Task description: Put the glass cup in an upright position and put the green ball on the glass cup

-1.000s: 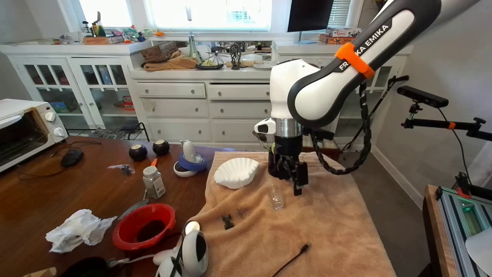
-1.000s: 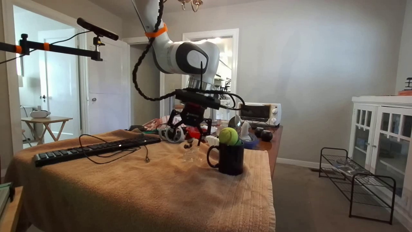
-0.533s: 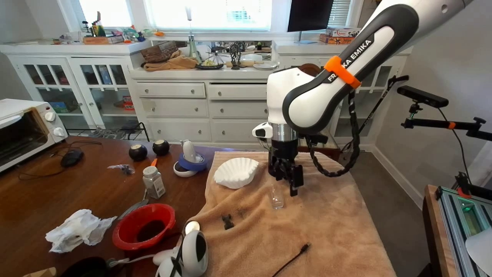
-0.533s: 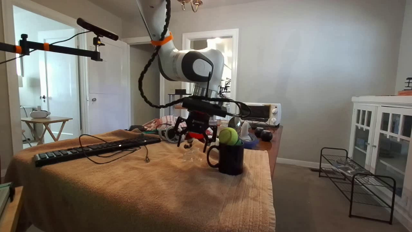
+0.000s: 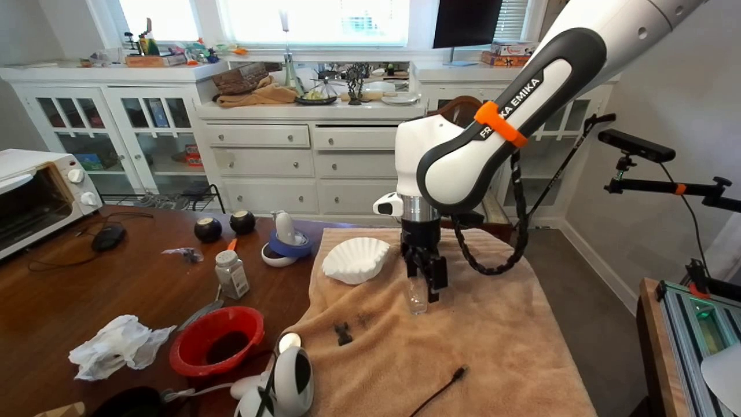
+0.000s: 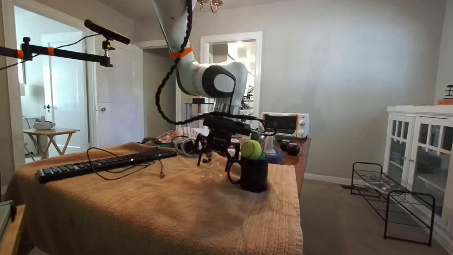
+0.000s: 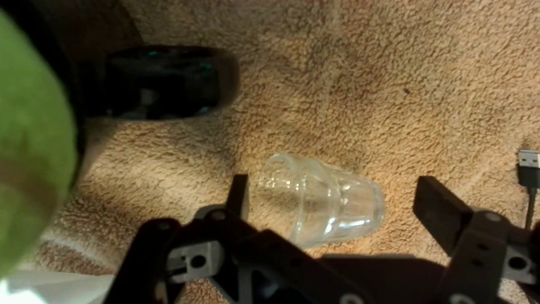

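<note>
— Tan towel [image 6: 170, 205] spread on the table [image 5: 145, 284]; how far along?
— Nothing done yet, I'd judge. The cup [image 7: 318, 200] lies on its side there, the claw [image 7: 333, 197] close by, spread wide, gripping nothing.
— And the ball [image 6: 251, 149]?
— In the top of the mug [image 6: 254, 177]. Remaining: stand the cup up, then ball on top.

My arm [image 5: 512, 108] slants in from the upper right of an exterior view and bends just right of centre; my wrist [image 5: 420, 231] hangs beneath (vertical, or near enough); my gripper [image 7: 335, 200] points down, its fingers [image 7: 439, 213] spread wide across the wrist view's lower half.
</note>
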Robot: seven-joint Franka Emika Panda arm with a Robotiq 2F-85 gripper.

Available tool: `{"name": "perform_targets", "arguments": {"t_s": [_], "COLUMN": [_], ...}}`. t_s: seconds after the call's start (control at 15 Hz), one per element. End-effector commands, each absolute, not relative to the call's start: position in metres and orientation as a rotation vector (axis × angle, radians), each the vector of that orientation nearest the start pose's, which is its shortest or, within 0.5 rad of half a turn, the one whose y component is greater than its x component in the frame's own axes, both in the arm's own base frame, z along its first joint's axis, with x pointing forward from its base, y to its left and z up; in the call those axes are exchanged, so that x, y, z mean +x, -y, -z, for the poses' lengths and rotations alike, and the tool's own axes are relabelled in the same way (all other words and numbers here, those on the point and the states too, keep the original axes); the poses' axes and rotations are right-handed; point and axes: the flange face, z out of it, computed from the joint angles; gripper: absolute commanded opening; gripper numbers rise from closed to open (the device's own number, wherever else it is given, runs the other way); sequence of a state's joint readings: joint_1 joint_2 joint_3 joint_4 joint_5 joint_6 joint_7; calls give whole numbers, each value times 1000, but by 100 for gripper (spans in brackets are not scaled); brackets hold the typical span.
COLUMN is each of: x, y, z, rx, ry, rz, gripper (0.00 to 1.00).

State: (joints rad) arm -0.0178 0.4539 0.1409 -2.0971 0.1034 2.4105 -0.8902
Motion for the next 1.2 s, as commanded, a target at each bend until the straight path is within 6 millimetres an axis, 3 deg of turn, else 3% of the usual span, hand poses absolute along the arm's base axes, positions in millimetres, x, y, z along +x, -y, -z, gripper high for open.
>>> {"name": "perform_targets", "arguments": {"t_s": [0.0,0.53,0.93,1.13], "x": [571,568,563,559], "y": [-76,-90,-83,-81], "z": [-186,-202,-212,-211], "rx": [-2638,-2648,-2716,-2685], "ry": [1327,1217,1100,1025], "rz": [-106,-105,-118,-218], "gripper": [100,100,100,99]}}
